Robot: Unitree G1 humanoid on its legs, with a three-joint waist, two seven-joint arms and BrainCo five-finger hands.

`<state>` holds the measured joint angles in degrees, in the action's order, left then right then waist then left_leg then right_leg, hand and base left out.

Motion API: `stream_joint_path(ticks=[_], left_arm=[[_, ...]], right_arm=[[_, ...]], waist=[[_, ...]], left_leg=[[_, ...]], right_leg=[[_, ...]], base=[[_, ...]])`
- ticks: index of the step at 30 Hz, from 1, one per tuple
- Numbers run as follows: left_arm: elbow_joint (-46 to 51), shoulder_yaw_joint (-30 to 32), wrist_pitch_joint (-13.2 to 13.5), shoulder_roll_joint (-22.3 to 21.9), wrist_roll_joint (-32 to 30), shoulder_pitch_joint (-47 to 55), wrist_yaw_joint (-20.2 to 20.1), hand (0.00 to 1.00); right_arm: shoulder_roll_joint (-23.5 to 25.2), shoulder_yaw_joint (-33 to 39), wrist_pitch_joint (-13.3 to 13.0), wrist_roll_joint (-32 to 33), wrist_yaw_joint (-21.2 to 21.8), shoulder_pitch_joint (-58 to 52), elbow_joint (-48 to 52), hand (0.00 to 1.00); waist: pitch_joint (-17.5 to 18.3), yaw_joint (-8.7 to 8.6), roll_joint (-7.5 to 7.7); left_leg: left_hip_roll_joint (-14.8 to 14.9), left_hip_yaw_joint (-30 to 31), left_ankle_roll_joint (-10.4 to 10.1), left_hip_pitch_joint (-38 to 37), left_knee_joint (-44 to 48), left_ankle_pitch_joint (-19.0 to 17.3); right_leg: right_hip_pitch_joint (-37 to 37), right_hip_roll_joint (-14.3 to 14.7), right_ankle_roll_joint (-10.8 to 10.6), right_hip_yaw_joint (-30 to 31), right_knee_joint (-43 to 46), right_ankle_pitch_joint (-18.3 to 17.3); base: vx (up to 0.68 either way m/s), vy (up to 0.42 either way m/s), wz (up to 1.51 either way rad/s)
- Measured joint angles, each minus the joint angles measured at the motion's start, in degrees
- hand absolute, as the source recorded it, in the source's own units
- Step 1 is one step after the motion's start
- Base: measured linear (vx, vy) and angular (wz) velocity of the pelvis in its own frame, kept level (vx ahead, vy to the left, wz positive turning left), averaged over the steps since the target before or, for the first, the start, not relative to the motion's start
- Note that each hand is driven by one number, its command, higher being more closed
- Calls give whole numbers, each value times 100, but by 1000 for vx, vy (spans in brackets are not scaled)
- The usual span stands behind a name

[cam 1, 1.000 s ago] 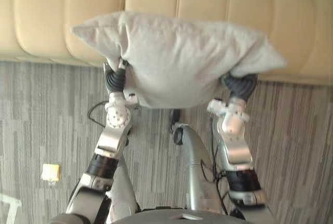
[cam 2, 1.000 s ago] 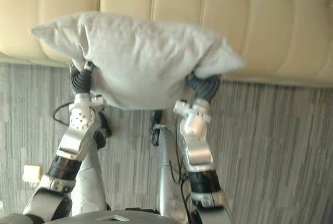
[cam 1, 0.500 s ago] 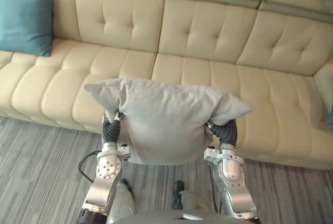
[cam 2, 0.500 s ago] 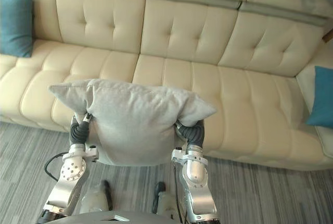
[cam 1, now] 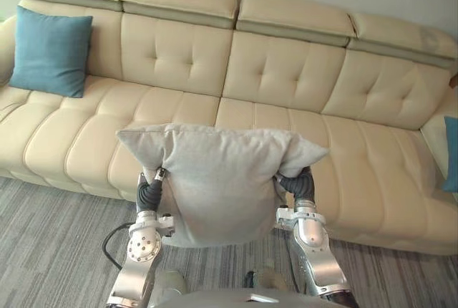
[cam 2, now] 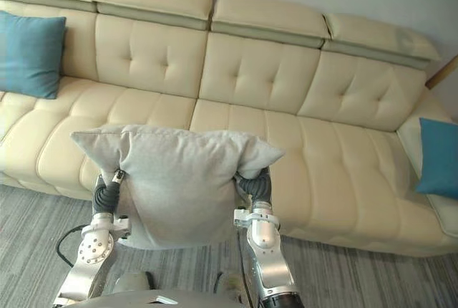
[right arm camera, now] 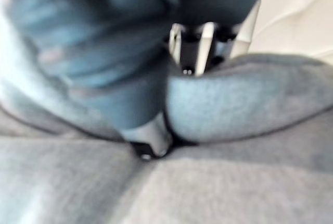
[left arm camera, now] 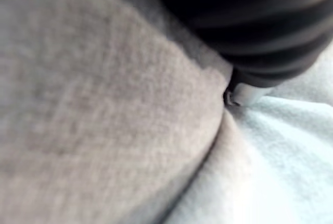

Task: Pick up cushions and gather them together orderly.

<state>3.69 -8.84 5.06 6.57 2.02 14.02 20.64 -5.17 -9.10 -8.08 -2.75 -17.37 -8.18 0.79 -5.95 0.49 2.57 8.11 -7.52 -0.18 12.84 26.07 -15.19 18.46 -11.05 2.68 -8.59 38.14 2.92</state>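
grey cushion [cam 1: 218,183] was held up off the floor in front of the robot, at the centre of the head views, overlapping the front edge of the cream sofa [cam 1: 286,79]. its long axis ran flat from 9 to 3 o'clock. the top edge was about level, one upper corner pointed out toward 9 o'clock and the other toward 3 o'clock, and the body sagged down toward 6 o'clock. its broad face was turned to the camera.

left hand [cam 1: 149,193] was under the 9 o'clock end of the cushion. its dark cover showed, but the fingers were buried in the fabric, so i cannot tell whether they were clenched or loose.

right hand [cam 1: 298,186] was under the 3 o'clock end. in the right wrist view its fingers [right arm camera: 208,39] and thumb [right arm camera: 151,139] were dug into a fold of the grey fabric, grasping it.

a teal cushion [cam 1: 51,51] leaned upright against the sofa back at the 10 o'clock end. a second teal cushion [cam 2: 436,156] sat at the 3 o'clock end of the sofa, well apart from the first. grey striped carpet [cam 1: 50,243] ran along the sofa front at 6 to 8 o'clock.
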Motion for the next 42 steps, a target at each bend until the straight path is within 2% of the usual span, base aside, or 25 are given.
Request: stream_joint_path(ticks=[1,2,3,4,6,7,8,9,10,11,12,14,16,17,20,22,24,25,26,27,30,32,36,38,42], left_arm=[[-1,94,-3,73,-6,2,0,100],[-3,165,-4,177,-6,1,1,100],[-3,187,-3,226,-7,0,1,100],[-2,199,-3,246,-6,-1,1,100],[-16,204,-5,264,-9,-131,12,100],[-34,180,-6,286,-14,-177,10,100],[-38,57,-10,311,-91,-188,-28,100],[-41,-5,-10,287,-118,-193,-37,100],[-39,-146,-9,195,-131,-181,-40,100],[-32,-155,-9,160,-136,-161,-51,100],[89,-152,-2,63,-156,-57,-91,100],[164,-152,-2,-110,-150,-10,-114,100],[170,-154,-2,-278,-106,37,-166,100],[171,-184,-2,-367,-107,36,-236,100],[236,-258,3,-436,-107,5,-269,100],[245,-254,3,-456,-109,3,-287,100],[256,-249,3,-461,-110,47,-355,100],[280,-250,3,-463,-110,105,-365,100],[308,-264,3,-470,-110,178,-368,100],[334,-254,8,-455,-109,238,-382,100],[317,-248,-11,-218,-106,282,-406,100],[316,-246,-10,-82,-95,315,-440,100],[125,-244,12,30,-95,274,-473,100],[-122,-251,2,76,-96,288,-499,100],[-222,-285,-9,80,-108,297,-629,100]], right_arm=[[40,-98,0,0,51,0,-83,100],[46,-146,-1,-1,113,13,-173,100],[41,-141,1,-3,181,38,-199,100],[37,-140,1,-5,203,64,-199,100],[8,-97,1,-6,216,272,-185,100],[15,-79,1,-4,214,264,-174,100],[8,24,1,8,218,91,-142,100],[2,60,3,13,217,12,-124,100],[-56,137,31,14,217,-201,-23,100],[-95,140,72,13,218,-286,70,100],[-140,135,107,13,232,-561,498,100],[-217,142,109,15,224,-766,1017,100],[-264,219,109,18,210,-928,1357,100],[-266,297,106,17,187,-953,1521,100],[-255,415,106,20,175,-967,1612,100],[-245,431,108,17,176,-975,1607,100],[-230,463,110,15,184,-950,1549,100],[-232,470,106,14,192,-952,1417,100],[-247,480,112,13,195,-945,1338,100],[-256,477,101,8,212,-948,1279,100],[222,465,224,4,254,-1120,1129,100],[256,464,230,4,340,-1057,1113,100],[231,468,223,-1,355,-762,585,100],[209,464,230,-1,389,-637,197,100],[-11,452,269,-110,437,-629,11,100]], waist=[[-12,-30,34],[-18,-28,55],[-24,-22,83],[-23,-23,107],[-241,-53,172],[-317,-103,221],[-320,-267,316],[-326,-305,295],[-305,-377,102],[-269,-368,40],[-174,-345,-116],[-138,-343,-190],[-124,-346,-217],[-118,-275,-214],[-106,-192,-225],[-91,-104,-249],[-85,30,-258],[-44,105,-299],[39,157,-414],[104,166,-475],[284,91,-108],[306,79,-62],[433,12,148],[460,-118,187],[429,-229,125]], left_leg=[[-53,182,103,28,-139,59],[-97,378,233,42,-514,143],[-177,490,325,0,-896,200],[-240,526,351,-18,-1066,217],[-439,605,340,-230,-1516,504],[-579,647,341,-319,-1547,504],[-840,858,249,-373,-1307,450],[-863,961,133,-381,-1166,381],[-736,1244,-124,-380,-875,143],[-648,1276,-181,-377,-859,85],[-364,1343,-418,-270,-551,-68],[-107,1325,-787,82,1021,-131],[254,876,-734,287,1932,211],[509,436,-573,517,2548,445],[706,-183,-260,717,2650,119],[672,-161,-256,820,1940,-98],[454,261,-357,846,955,-100],[333,584,-473,748,132,79],[361,712,-423,628,-585,626],[413,739,-756,623,-713,1028],[91,97,-438,536,-474,839],[82,-329,-342,339,-456,692],[114,-878,-356,317,-305,389],[96,-985,-368,344,-320,381],[79,-820,-368,437,-321,393]], right_leg=[[181,93,-66,31,87,-375],[184,386,-313,-25,-488,-784],[149,572,-379,-47,-1146,-850],[153,634,-395,-69,-1492,-845],[140,849,-703,28,-2951,-313],[151,755,-744,140,-3125,-201],[151,536,-656,328,-3098,-211],[164,533,-526,364,-2910,-8],[222,648,-406,253,-2355,-95],[239,697,-386,144,-2255,-248],[187,906,-313,-92,-2293,-462],[22,1210,-131,-232,-2323,-581],[-272,1423,55,-298,-2327,-642],[-481,1439,156,-216,-2385,-711],[-859,1309,161,11,-2683,-716],[-1048,1157,139,170,-2797,-729],[-1200,984,62,348,-2872,-754],[-1233,900,-74,482,-2867,-769],[-1243,904,-354,626,-2867,-833],[-1243,927,-589,741,-2877,-941],[-1080,480,-780,1125,-2893,-736],[-1008,416,-876,1497,-2974,-458],[-806,365,-932,1947,-3219,-415],[-667,357,-974,2139,-3340,-404],[-549,457,-1052,2284,-3450,-271]], base=[[11,36,65],[65,-11,77],[110,-32,61],[149,-43,45],[202,-102,36],[204,-183,75],[166,-168,86],[245,-237,105],[213,-184,55],[404,-257,50],[380,-218,17],[517,-231,4],[492,-154,-16],[324,-25,-33],[286,40,-26],[258,188,-18],[217,300,-35],[140,352,-63],[152,392,-79],[153,380,-74],[123,339,-58],[9,291,-103],[-78,103,-93],[-99,4,-66],[-25,-36,-29]])
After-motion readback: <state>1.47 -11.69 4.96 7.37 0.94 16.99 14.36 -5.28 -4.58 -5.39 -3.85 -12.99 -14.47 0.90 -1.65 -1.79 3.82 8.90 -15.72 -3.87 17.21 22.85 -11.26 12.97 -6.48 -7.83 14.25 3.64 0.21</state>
